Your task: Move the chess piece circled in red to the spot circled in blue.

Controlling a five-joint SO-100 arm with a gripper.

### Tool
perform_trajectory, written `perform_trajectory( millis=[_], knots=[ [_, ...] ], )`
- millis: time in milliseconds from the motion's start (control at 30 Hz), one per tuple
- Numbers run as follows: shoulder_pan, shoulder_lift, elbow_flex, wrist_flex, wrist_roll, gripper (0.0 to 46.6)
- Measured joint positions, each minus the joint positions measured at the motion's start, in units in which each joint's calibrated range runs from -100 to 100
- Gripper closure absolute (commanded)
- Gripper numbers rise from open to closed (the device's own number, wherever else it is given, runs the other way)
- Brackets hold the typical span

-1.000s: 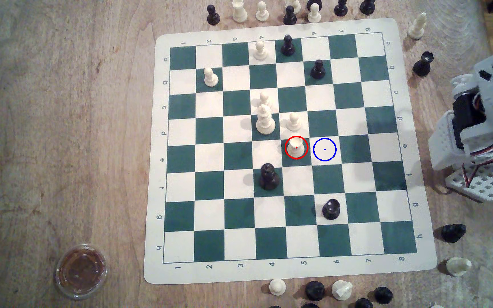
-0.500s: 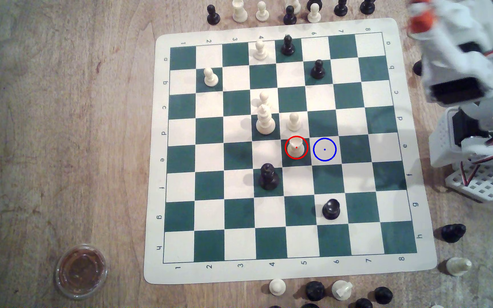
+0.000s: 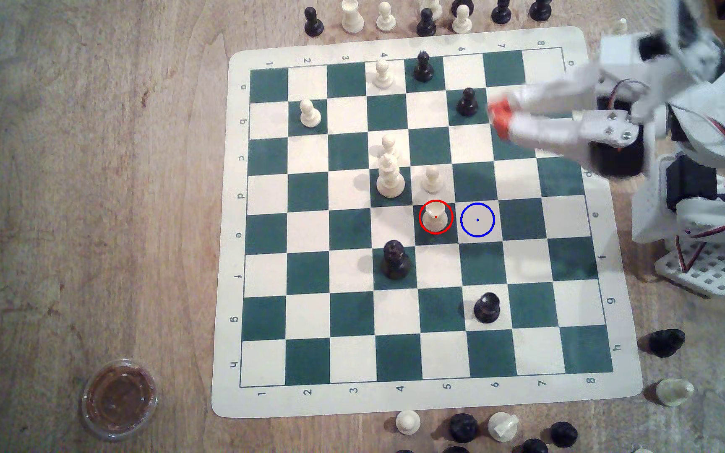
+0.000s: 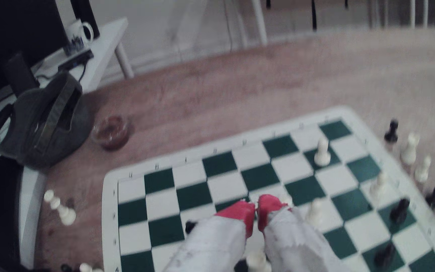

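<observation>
Arm: the white SO-100 arm is now swung out over the board's upper-right squares in the exterior view — half a second ago it was folded back off the board's edge, and a second ago it was tucked at its base.
Board: the green-and-cream chess mat is unshifted; no piece on it is seen to have moved across the three exterior pictures.
Gripper: the orange-tipped gripper is carried in mid-air near the black pawn, well apart from the target. In the wrist view the red pads are pressed almost together with only a sliver between them, and nothing is held.
Chess piece: the cream rook is left upright inside the red ring on its dark green square, untouched.
Spot: the blue-ringed cream square lies bare, just beside the rook on the exterior view's right.
Meaning: the reach is judged to be only begun — the fingers must be spread and brought down around the rook, and the cream pawn just behind it is to be avoided.
</observation>
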Motion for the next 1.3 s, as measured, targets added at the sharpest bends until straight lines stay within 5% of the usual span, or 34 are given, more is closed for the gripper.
perform_trajectory(
  millis=[167,300,367,533,1300],
  knots=[
    [-2.6,9.9,-4.0,6.1,-2.9,46.0],
    [-3.7,17.1,-4.0,6.1,-3.8,39.9],
    [-4.4,20.2,-4.0,5.6,-4.6,32.7],
    [-4.6,32.8,-6.8,3.3,-6.6,27.9],
    [-3.3,61.6,-15.3,-1.4,-4.2,28.4]
  ],
)
